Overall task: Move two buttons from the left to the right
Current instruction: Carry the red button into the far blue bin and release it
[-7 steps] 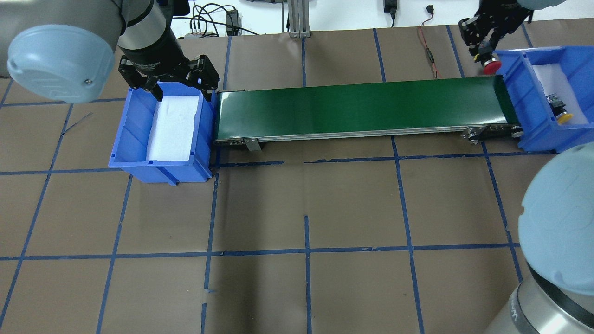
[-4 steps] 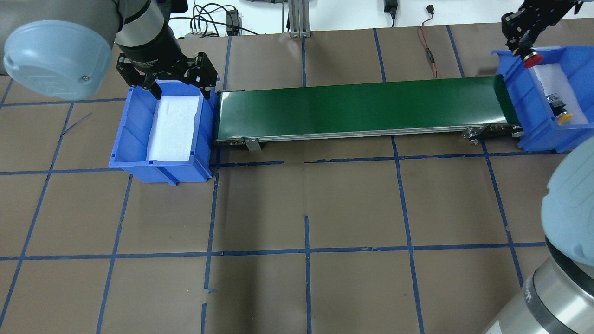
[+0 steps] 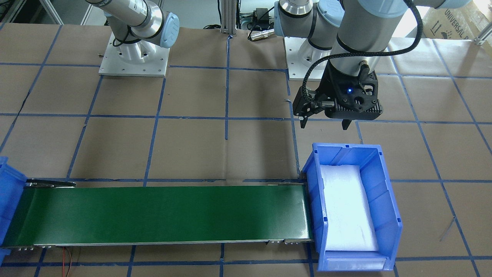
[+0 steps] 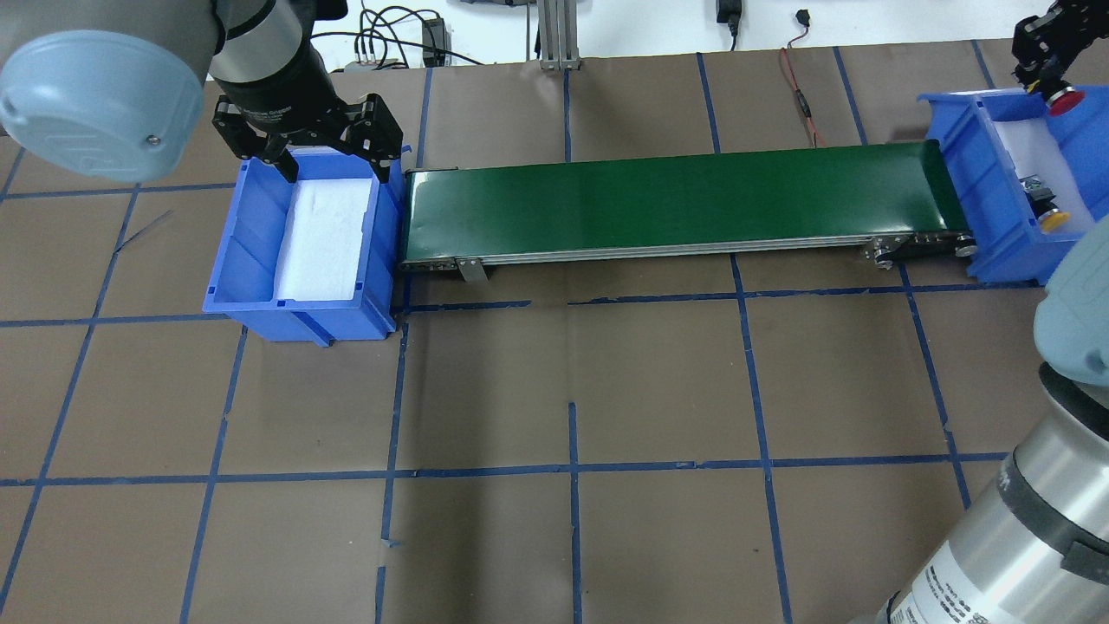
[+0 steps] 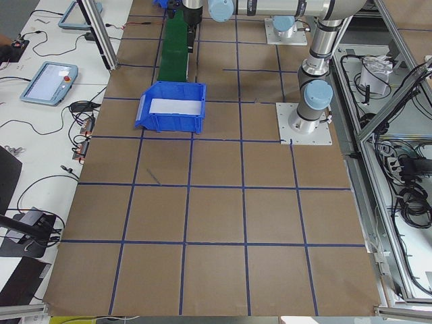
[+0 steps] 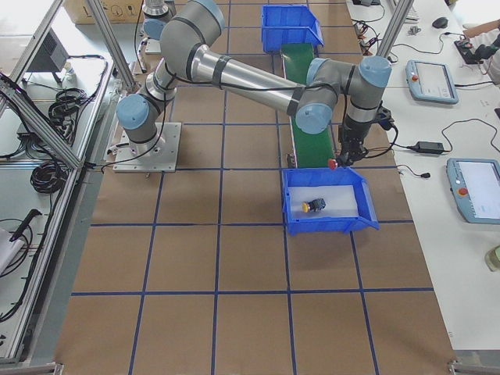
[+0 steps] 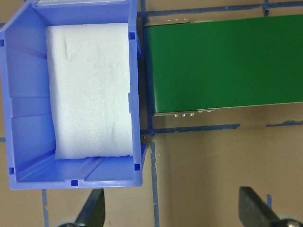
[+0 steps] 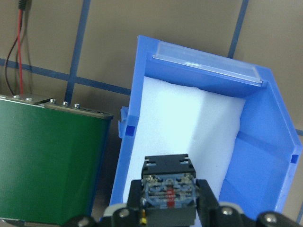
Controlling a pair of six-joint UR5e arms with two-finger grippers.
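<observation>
Right gripper (image 4: 1042, 78) clamping one red button (image 4: 1062, 98), one yellow button (image 4: 1051, 220) (in bin (image 4: 988, 199))

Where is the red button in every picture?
Exterior front-facing: not in it.
Overhead exterior: top right, the red button held by the right hand over the blue bin.
Exterior left: too small to tell.
Exterior right: middle, just above the bin's belt-side rim.
Left wrist: not in it.
Right wrist: bottom middle, only its base shows.
Shared landmark: the green belt beside that bin.
</observation>
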